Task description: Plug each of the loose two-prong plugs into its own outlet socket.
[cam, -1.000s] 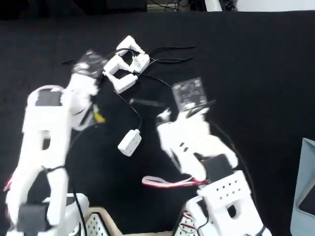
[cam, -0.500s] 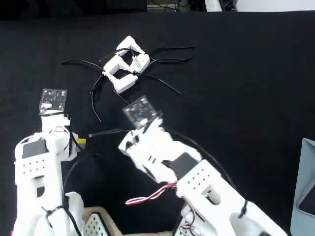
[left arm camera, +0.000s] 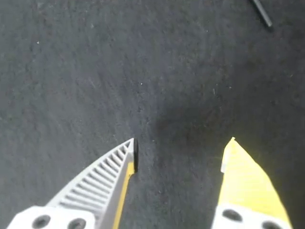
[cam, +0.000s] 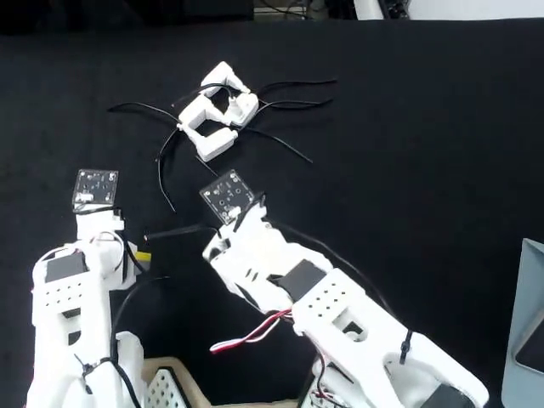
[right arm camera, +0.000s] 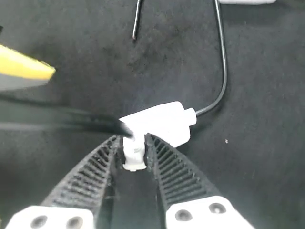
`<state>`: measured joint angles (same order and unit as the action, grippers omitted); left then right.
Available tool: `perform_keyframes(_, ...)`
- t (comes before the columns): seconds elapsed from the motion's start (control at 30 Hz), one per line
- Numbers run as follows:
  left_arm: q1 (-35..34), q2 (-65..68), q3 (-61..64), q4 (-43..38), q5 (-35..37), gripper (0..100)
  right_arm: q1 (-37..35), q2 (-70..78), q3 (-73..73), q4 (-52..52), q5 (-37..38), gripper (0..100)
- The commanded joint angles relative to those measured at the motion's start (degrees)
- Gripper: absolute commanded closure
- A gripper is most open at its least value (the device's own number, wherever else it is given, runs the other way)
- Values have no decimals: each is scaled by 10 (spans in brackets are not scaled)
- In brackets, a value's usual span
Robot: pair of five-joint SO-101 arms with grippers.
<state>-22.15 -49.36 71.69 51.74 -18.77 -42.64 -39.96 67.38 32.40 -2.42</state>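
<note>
From above you see a cluster of white plugs and sockets [cam: 217, 110] far back on the black desk [cam: 408, 127]; your left wrist view shows the left tool [left arm camera: 183, 143] spread apart over the desk; your right wrist view shows the right tool [right arm camera: 132, 138] clamped on a white plug [right arm camera: 159, 123].

A cluster of white pieces [cam: 200, 110] lies at the far side of the surface [cam: 425, 127]. The pieces touch one another, and thin black cords [cam: 285, 148] fan out from them. Plug or socket cannot be told. Nearer, a white block [right arm camera: 159, 123] lies flat, its black cord [right arm camera: 224, 71] curving away and a separate white plug pinched above it by the right tool [right arm camera: 132, 143].
</note>
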Motion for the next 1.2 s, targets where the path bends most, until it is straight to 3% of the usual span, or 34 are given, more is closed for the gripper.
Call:
perform_keyframes(0.0, -5, -11, -1, -11, 5, 708, -6, 1, -4, -19, -2, 986)
perform_keyframes(0.57, -5, -11, 0, -11, 5, 708, -4, 95, -39, -78, 3, 987)
perform_keyframes(0.7, -5, -13, 0, -11, 5, 706, 15, 48, -59, -45, 3, 987)
perform_keyframes(0.93, 0, -17, -27, -3, 4, 703, 108, -107, -101, 85, -1, 987)
perform_keyframes(1.03, 16, -17, -72, 41, 4, 702, 146, -167, -86, 104, -1, 987)
perform_keyframes(1.17, 91, -17, -137, 127, 3, 643, 174, -218, -60, 104, 2, 987)
